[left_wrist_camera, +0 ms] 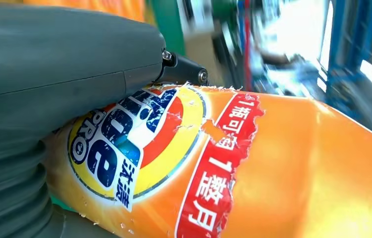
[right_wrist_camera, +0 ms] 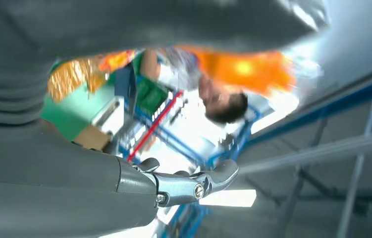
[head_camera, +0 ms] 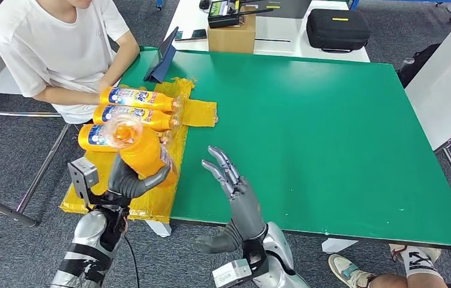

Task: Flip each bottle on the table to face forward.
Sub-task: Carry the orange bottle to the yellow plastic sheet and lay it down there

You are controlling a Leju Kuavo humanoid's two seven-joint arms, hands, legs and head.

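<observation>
My left hand grips an orange bottle and holds it lifted above the yellow mat, its clear cap end pointing up toward me. Up close the held orange bottle shows a torn round blue-and-red label under my left hand. Three more orange bottles lie side by side on the mat: the far one, the middle one and the near one, partly hidden by the held bottle. My right hand hovers open over the green table, fingers spread, beside the held bottle. My right hand holds nothing.
A person in a white shirt sits at the table's far left corner, arm resting by the far bottle. A dark tablet stand, a cardboard box and a black case lie beyond. The green table stretches right. A sneaker shows near right.
</observation>
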